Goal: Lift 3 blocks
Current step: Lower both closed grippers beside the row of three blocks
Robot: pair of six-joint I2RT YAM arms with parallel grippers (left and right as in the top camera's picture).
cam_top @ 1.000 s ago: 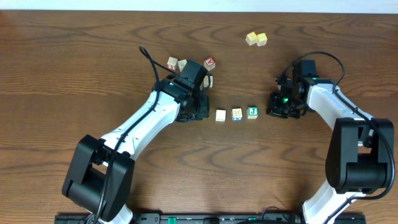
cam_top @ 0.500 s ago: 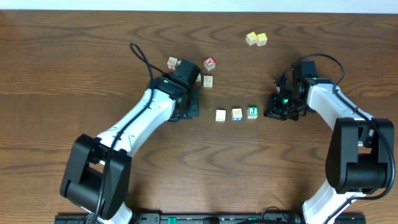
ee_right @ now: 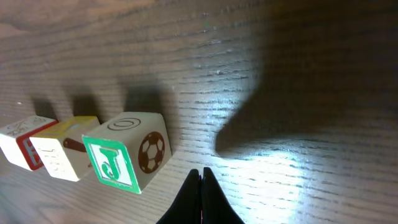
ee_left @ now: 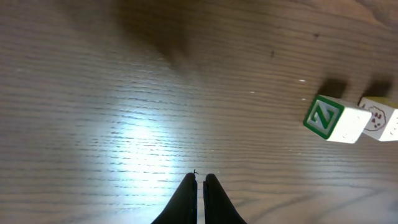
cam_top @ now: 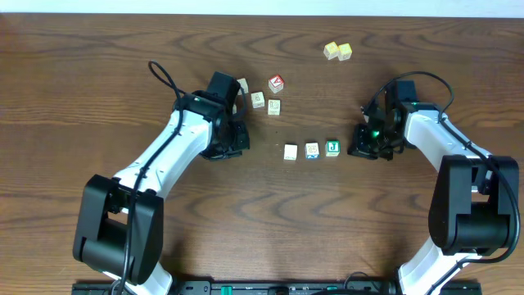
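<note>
The 3 blocks lie in a short row on the wooden table: a nearly plain white one [cam_top: 291, 152], a whitish one with an orange-yellow mark [cam_top: 312, 150] and a green-faced "J" one [cam_top: 332, 147]. My right gripper [cam_top: 358, 148] sits just right of the J block [ee_right: 127, 155], shut and empty, with its tips [ee_right: 200, 173] down at the table. The other two blocks [ee_right: 62, 155] [ee_right: 22, 143] line up to the left of it. My left gripper [cam_top: 229, 143] is left of the row, apart from it, shut [ee_left: 200, 179] on nothing. Two cubes, one with a green "Z" face [ee_left: 333, 119], show at that view's right edge.
Behind the row lie a red-faced cube [cam_top: 277, 82] and cream lettered cubes [cam_top: 273, 106] [cam_top: 258, 100] [cam_top: 241, 84]. Two pale yellow cubes [cam_top: 337, 51] sit at the far edge. The left arm's cable [cam_top: 164, 78] loops over the table.
My left arm has swung left, away from the row, uncovering cream cubes it had hidden. The right arm and the three blocks have stayed put.
</note>
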